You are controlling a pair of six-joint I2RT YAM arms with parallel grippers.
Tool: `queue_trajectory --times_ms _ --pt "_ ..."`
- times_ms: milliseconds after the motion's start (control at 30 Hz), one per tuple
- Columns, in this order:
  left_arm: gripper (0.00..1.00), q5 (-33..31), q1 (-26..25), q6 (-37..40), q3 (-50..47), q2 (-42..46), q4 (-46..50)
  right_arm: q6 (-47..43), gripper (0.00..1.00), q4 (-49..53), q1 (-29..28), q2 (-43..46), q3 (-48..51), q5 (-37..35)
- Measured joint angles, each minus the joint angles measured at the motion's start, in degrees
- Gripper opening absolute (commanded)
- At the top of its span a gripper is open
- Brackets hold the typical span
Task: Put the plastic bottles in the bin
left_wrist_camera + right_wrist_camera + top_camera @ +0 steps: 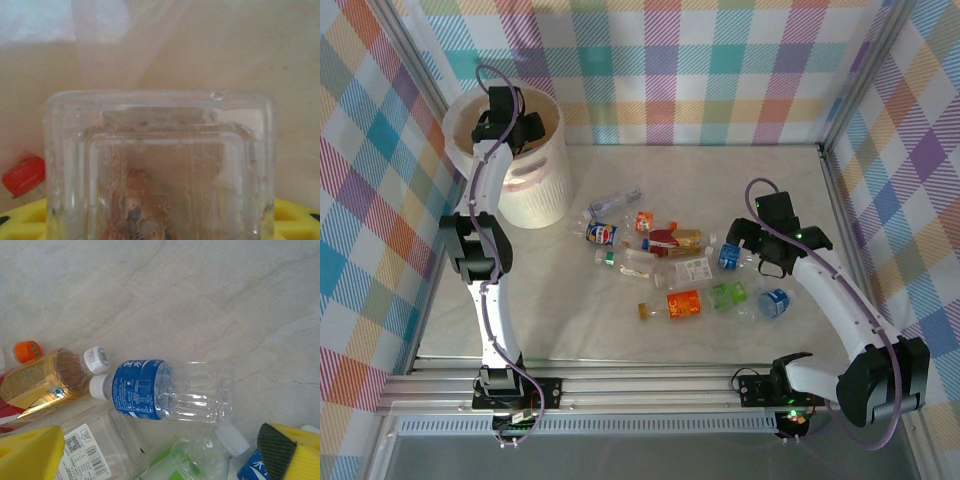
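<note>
left gripper [510, 122]: clamps clear square plastic bottle [160, 165] | release centred over translucent whitish round bin [548, 195] | right gripper [160, 455]: jaws wide

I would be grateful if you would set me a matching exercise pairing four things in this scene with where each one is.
Things:
1. bin
2. orange-label bottle
3. white-capped blue-label bottle
4. clear square bottle

Places:
A. lying close to the open right gripper
B. gripped by the left gripper over the bin
C. standing at the far left of the table
D. lying just left of the green-label bottle

Pairs: 1-C, 2-D, 3-A, 4-B.
</note>
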State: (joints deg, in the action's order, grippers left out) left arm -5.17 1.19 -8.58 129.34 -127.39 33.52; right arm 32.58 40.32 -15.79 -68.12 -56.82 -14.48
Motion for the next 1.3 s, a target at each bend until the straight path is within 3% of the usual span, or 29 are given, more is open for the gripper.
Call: queue_trajectory --times_ms 633,933,1300 --pt "0.99 -0.24 0.04 -1.09 0.04 -2.62 1.51 0.02 1.0 0.76 0.0 -0.09 0.0 0.0" --pt "1.0 0.44 0.04 -1.44 0.11 0.96 2.38 0.0 1.0 0.66 0.0 -0.09 0.0 0.02" --pt "1.0 3.5 0.02 -3.63 0.02 16.11 0.94 -0.04 1.0 -0.42 0.0 -0.04 0.02 0.04"
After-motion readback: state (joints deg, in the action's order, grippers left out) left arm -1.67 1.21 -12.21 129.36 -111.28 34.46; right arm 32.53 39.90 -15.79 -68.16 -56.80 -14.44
